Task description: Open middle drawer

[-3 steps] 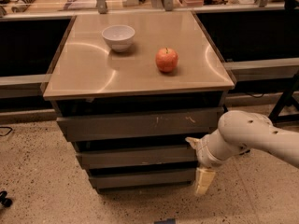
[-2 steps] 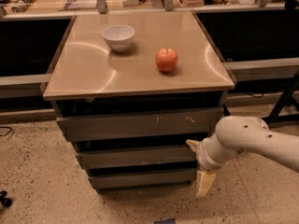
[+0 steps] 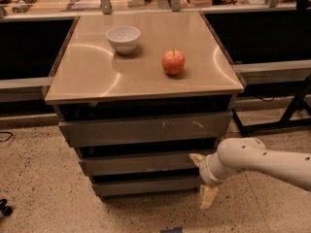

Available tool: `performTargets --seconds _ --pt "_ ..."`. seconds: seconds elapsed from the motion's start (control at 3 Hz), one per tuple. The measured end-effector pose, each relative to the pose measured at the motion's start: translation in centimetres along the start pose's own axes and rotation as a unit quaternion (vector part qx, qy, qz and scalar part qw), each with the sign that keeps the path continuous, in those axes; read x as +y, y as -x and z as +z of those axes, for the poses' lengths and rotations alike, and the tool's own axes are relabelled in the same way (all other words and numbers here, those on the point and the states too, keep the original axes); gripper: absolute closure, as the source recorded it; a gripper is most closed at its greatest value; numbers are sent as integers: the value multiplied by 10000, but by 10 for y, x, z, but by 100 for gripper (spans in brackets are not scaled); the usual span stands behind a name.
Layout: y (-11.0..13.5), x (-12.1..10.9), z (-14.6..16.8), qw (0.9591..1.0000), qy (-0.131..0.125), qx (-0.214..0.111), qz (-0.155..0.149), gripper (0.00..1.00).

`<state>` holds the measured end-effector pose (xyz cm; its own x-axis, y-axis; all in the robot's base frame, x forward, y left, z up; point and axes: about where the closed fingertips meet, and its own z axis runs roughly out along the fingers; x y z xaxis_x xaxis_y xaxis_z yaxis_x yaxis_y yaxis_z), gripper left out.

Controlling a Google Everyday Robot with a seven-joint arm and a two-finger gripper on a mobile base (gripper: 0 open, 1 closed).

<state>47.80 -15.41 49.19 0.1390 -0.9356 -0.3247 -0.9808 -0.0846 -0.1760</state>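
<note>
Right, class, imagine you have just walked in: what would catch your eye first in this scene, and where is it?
The red apple and the white bowl stand out on the tan cabinet top. At the lower right, the pale arm's gripper sits at the right end of the middle drawer, its fingers spread apart.

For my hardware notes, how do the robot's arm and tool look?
The arm is a smooth, rounded off-white tube with small dark dots and no visible cables. Its tool, beside the right end of the plain dark grey metal middle drawer, has two pale yellowish flat fingers.
</note>
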Motion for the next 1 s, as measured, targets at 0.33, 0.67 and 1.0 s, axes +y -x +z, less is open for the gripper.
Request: performTargets --seconds 0.33,0.67,1.0 --pt "-1 -13 25 9992 -277 -213 -169 0" --pt "-2 -31 39 9973 -532 -432 -276 0" --pt "-7 -51 52 9953 -683 -606 -317 0"
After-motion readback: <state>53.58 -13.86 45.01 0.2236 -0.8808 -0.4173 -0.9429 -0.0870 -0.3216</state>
